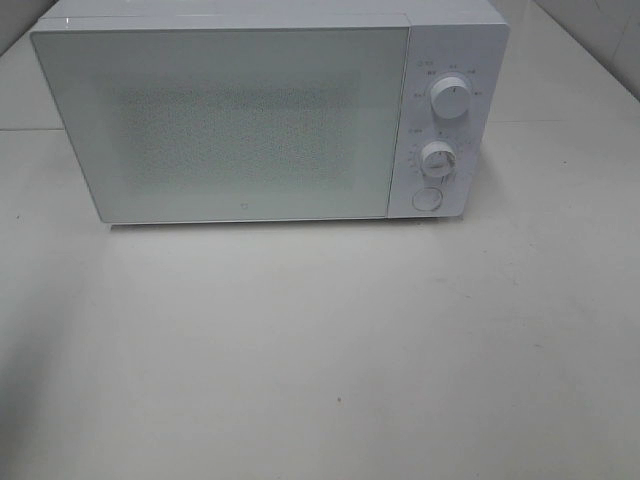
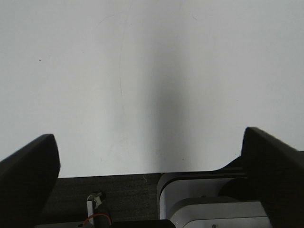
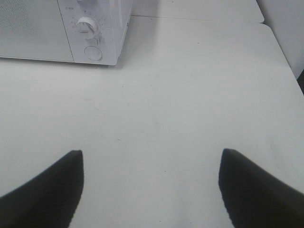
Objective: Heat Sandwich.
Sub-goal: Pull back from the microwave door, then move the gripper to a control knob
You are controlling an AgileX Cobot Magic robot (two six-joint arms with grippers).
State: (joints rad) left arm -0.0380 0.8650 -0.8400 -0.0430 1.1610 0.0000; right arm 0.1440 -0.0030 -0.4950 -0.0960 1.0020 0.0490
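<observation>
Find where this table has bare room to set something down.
The tabletop in front of the microwave is bare across the whole view. A narrower bare strip lies right of its knob panel. Only the far side, where the microwave stands, is taken.

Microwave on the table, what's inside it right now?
The microwave has its door shut, and the door's pale dotted panel hides the inside. Nothing clear shows through it, so whether anything sits inside cannot be told.
</observation>
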